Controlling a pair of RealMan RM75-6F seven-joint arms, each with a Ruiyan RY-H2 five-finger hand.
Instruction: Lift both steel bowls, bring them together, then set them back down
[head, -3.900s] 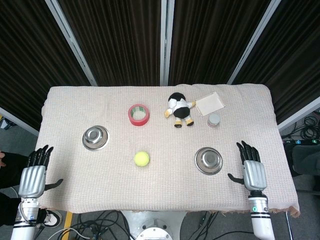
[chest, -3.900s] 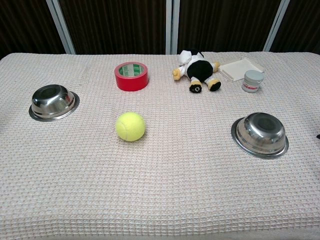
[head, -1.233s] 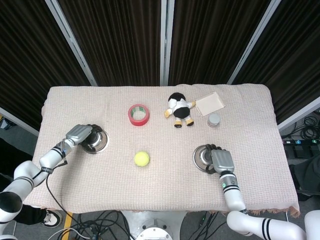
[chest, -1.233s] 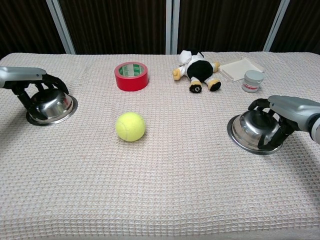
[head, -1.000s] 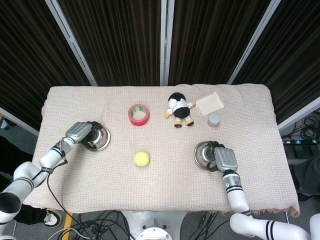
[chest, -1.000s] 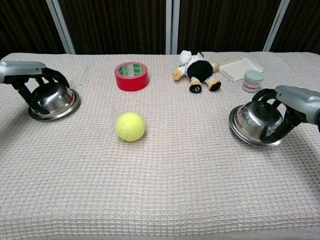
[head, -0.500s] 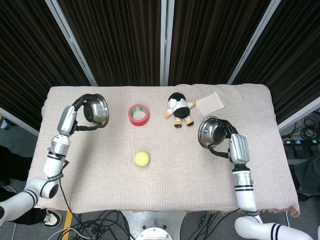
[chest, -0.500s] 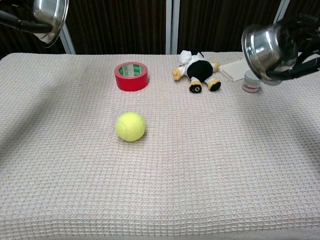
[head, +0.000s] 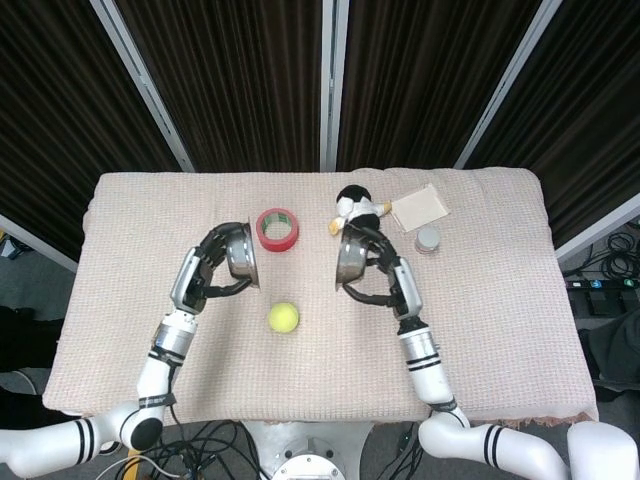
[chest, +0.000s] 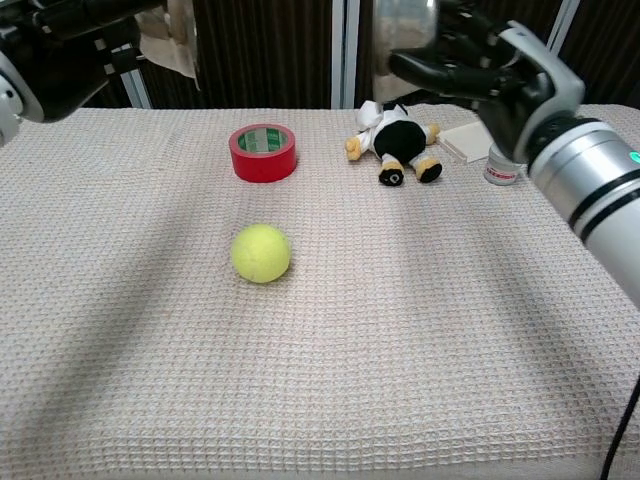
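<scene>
Nearest you on the worktop (head: 500, 330), the tennis ball (head: 283, 317) sits untouched below the gap. Above it, your left hand (head: 205, 277) grips the left steel bowl (head: 241, 257) and your right hand (head: 385, 277) grips the right steel bowl (head: 349, 259), both swung inward from the table's edges half a second ago (still apart, rims tilted). Keep closing. Beyond, the red tape roll (head: 277, 229) and plush toy (head: 360, 214) stay clear.

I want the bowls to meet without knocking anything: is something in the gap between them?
Nothing visible is. The left hand holds the left bowl and the right hand the right bowl, both raised; the red tape roll and tennis ball lie on the table below.
</scene>
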